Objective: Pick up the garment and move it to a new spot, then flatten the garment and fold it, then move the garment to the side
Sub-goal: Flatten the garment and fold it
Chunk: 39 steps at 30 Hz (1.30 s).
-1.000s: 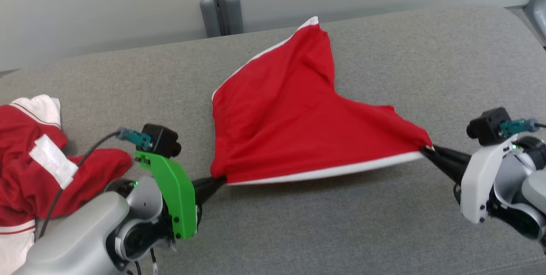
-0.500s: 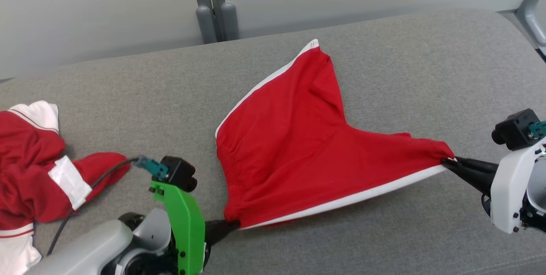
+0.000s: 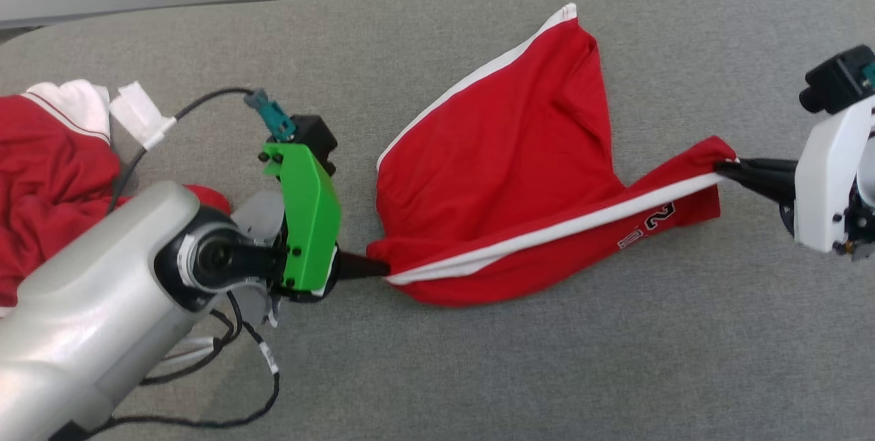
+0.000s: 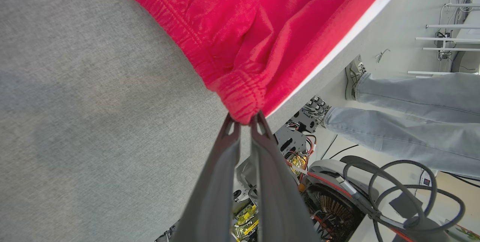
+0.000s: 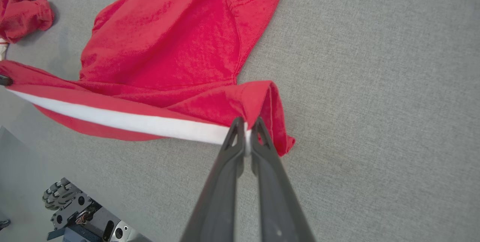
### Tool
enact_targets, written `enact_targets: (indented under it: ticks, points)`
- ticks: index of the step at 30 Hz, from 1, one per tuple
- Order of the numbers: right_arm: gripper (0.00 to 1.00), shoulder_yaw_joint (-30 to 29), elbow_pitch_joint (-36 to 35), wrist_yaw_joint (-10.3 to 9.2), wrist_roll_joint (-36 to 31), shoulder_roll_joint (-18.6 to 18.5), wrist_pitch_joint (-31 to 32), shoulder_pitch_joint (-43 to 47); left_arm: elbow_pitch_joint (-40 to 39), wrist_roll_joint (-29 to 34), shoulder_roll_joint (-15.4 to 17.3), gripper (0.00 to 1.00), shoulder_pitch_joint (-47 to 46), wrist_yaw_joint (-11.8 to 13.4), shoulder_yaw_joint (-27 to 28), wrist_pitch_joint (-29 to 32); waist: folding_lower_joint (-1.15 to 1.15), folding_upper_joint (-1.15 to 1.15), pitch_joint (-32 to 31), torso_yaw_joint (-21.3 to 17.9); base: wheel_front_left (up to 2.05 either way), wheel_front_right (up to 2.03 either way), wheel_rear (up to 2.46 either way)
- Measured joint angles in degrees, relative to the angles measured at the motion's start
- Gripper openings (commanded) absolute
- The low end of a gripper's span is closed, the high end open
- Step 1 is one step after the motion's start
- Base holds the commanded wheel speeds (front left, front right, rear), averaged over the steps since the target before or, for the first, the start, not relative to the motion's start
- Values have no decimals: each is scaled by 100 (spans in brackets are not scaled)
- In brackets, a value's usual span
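We held the red garment (image 3: 506, 154) stretched between our two grippers over the middle of the grey padded surface (image 3: 615, 372). Our left gripper (image 3: 380, 268) was clamped on one bunched corner at the gathered hem, and the left wrist view showed its fingers pressed together on the cloth. Our right gripper (image 3: 722, 167) was pinched tight on the opposite corner, right at the end of the white stripe (image 3: 547, 237). That stripe ran taut from one gripper to the other, and a flap bearing white-outlined dark numbers (image 3: 649, 225) hung just below it. The rest of the garment lay on the surface, reaching away from us to a white-edged tip. A second red and white garment (image 3: 48, 154) lay crumpled at our left, well apart from the one we held. In the left wrist view a person's legs (image 4: 412, 129) in jeans stood beyond the edge of the surface
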Motion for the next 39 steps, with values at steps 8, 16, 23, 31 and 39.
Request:
enact_targets:
  ticks: [8, 16, 23, 31, 39]
  points:
    - [0, -101, 686, 0, 45, 286, 623, -1179, 535, -112, -372, 0, -853, 201, 241, 315, 0, 0, 539, 250, 0, 0, 0]
    - [0, -40, 1429, -1, -98, 654, 828, -2348, 953, -45, -588, 0, -1602, 381, 400, 487, 0, 0, 1222, 457, 0, 0, 0]
    - [0, 58, 2047, 0, -258, 938, 808, -3282, 1198, 63, -717, 0, -2128, 581, 492, 588, 1, 0, 1780, 626, 0, 0, 0]
    - [100, 282, 2639, -1, -320, 1228, 436, -3785, 1333, 62, -821, 100, -2313, 716, 565, 625, 1, 0, 2094, 859, 0, 0, 0]
    - [100, 586, 2920, -1, -196, 1287, -119, -3746, 1366, 7, -861, 100, -2227, 648, 615, 578, 1, 0, 1839, 896, 0, 0, 0]
